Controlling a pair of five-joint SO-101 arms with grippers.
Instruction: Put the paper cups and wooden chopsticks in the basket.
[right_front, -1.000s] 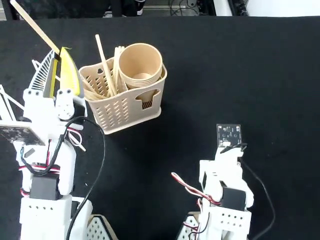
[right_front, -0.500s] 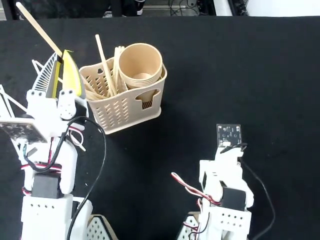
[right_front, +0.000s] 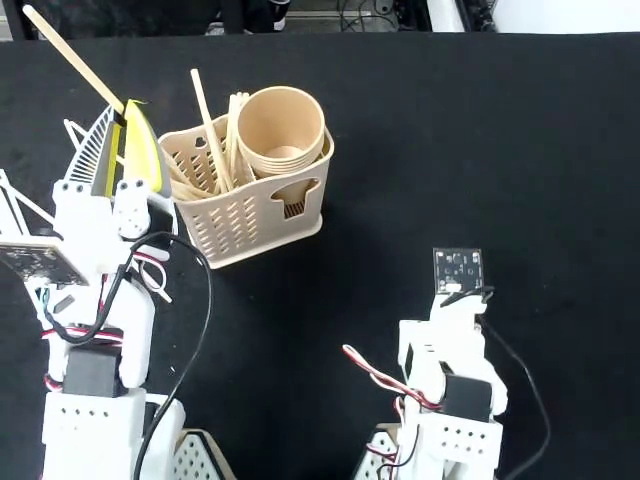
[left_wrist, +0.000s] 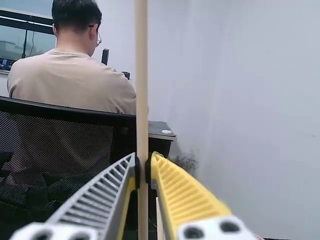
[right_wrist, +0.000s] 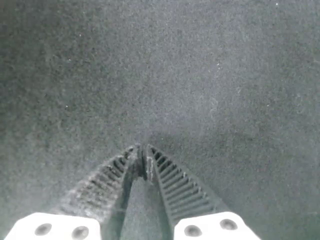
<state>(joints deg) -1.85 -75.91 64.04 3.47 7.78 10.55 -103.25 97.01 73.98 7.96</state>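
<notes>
A beige slotted basket (right_front: 250, 215) stands left of the table's middle, holding stacked paper cups (right_front: 282, 127) and several wooden chopsticks (right_front: 207, 118). My left gripper (right_front: 119, 110) hangs just left of the basket, raised, shut on one chopstick (right_front: 72, 57) that slants up and away to the far left. In the left wrist view that chopstick (left_wrist: 141, 90) runs straight between the shut white and yellow fingers of the left gripper (left_wrist: 143, 170). My right gripper (right_wrist: 142, 159) is shut on nothing, pointing down at the black cloth; its arm (right_front: 450, 340) is folded at the near right.
Black cloth (right_front: 470, 140) covers the table, with bare room right of the basket. A person sits in a mesh chair (left_wrist: 60, 135) in the room behind, away from the task's things.
The left arm shifted slightly, and the held chopstick's far tip swung a little; it stays gripped. The right arm kept still.
</notes>
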